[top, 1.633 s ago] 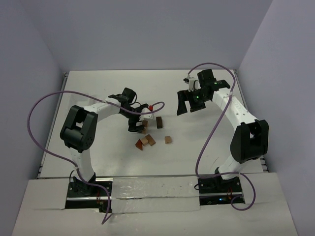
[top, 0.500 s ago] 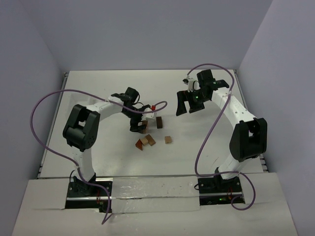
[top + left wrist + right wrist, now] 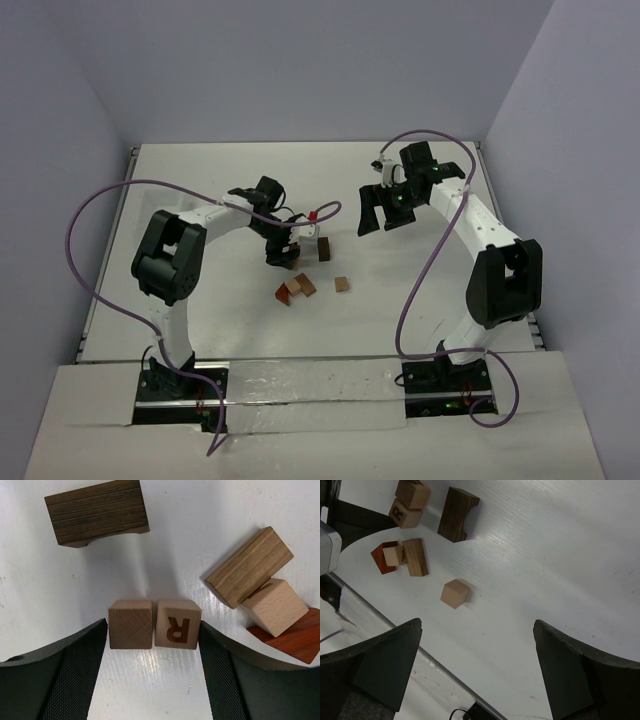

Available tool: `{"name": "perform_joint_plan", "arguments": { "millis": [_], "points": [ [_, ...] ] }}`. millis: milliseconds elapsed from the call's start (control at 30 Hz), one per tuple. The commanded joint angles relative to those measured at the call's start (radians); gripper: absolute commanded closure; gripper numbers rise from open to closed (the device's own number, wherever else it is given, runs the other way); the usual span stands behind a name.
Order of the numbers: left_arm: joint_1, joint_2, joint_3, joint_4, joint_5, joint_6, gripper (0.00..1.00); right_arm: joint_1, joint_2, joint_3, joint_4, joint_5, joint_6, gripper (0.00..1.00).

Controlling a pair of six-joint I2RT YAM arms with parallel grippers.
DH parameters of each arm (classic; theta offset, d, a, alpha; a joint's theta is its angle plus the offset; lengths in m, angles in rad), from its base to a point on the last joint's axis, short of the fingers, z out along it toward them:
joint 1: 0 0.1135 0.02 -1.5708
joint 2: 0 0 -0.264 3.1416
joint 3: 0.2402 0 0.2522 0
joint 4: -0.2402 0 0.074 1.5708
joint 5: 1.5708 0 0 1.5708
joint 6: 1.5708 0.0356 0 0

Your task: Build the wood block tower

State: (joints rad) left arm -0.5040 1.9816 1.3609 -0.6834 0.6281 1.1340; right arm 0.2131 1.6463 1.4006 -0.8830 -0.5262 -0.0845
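Plainly no tower stands yet: all seven blocks (image 3: pixel 300 285) lie on the bench (image 3: pixel 200 200), mid-frame from above. Nearest are a lone cube (image 3: pixel 455 593) and a huddle of slab (image 3: pixel 248 566), tilted cube (image 3: pixel 275 607) and red piece (image 3: pixel 295 640). Next, two cubes (image 3: pixel 130 624) sit side by side between the left claw (image 3: pixel 153 630); its jaws flank them closely, gripped or not I cannot tell. Beyond lies one dark arch (image 3: pixel 97 512). Four cubes in all. Farthest, the right claw (image 3: pixel 477 625) gapes wide, empty.

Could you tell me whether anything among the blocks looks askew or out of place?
Yes: one pale cube sits tilted, propped on the red block and leaning against the tan bar, rather than lying flat.
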Motion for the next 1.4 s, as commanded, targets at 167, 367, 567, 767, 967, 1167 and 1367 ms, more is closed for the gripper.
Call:
{"name": "perform_joint_plan", "arguments": {
  "millis": [167,367,567,767,967,1167,1367],
  "points": [
    [-0.015,-0.001,0.015,0.027,-0.009,-0.028,0.33,-0.009,0.003,0.035,-0.010,-0.018,-0.012,0.00],
    [-0.018,-0.016,0.024,0.022,-0.030,-0.063,0.46,-0.009,-0.008,0.032,-0.010,-0.017,-0.012,0.00],
    [-0.024,-0.039,0.079,-0.010,-0.052,-0.138,0.55,-0.009,-0.018,0.035,-0.011,-0.017,-0.012,0.00],
    [-0.055,-0.043,0.184,-0.044,-0.079,-0.246,0.62,-0.024,-0.026,0.048,-0.024,-0.032,-0.024,0.00],
    [-0.100,-0.031,0.254,-0.045,-0.108,-0.311,0.64,-0.076,-0.041,0.057,-0.046,-0.050,-0.046,0.00],
    [-0.134,0.021,0.326,-0.074,-0.138,-0.344,0.64,-0.152,-0.067,0.056,-0.059,-0.077,-0.059,0.00],
    [-0.161,0.044,0.342,-0.072,-0.139,-0.379,0.62,-0.173,-0.080,0.054,-0.059,-0.091,-0.057,0.00]
  ]
}}
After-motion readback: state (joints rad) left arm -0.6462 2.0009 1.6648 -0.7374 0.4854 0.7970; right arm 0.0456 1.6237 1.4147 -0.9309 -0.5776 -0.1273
